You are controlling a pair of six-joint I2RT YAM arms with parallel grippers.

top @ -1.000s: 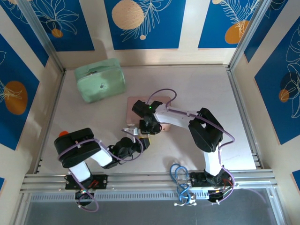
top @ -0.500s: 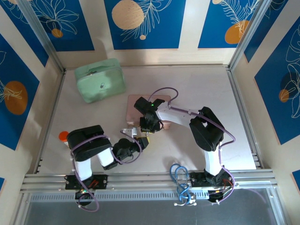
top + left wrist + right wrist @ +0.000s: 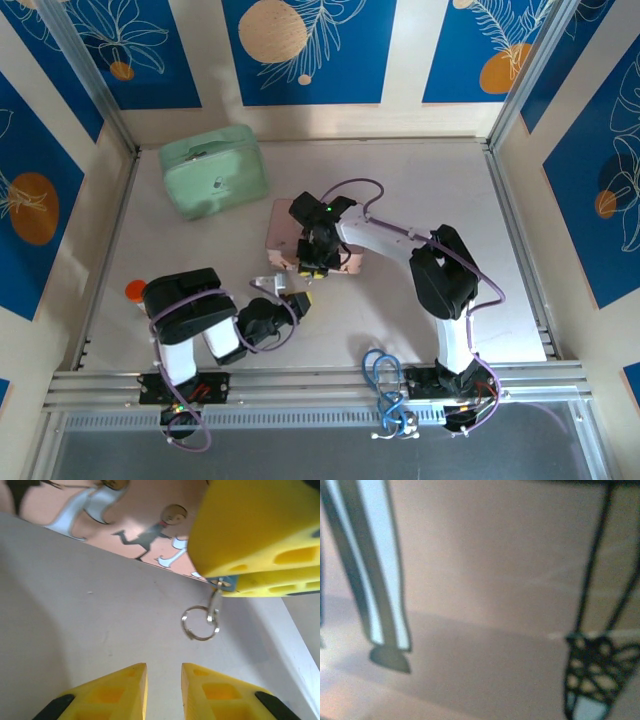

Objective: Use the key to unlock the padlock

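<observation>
In the left wrist view my right gripper hangs at the upper right, its yellow fingers shut on the small blue padlock. A thin silvery key dangles from it with a key ring just above the table. My left gripper points at the ring from a short way off, jaws a little apart with nothing between them. From above, the right gripper sits at the front edge of the pink tin, and the left gripper lies just near-left of it.
A mint-green case stands at the back left. An orange object lies beside the left arm. Blue cables coil at the near rail. The pink tin's picture lid is close under the right wrist camera.
My left gripper's jaws have narrowed, and it has drawn back slightly toward the near left. The right gripper has stayed shut and shifted a little over the tin's front edge.
</observation>
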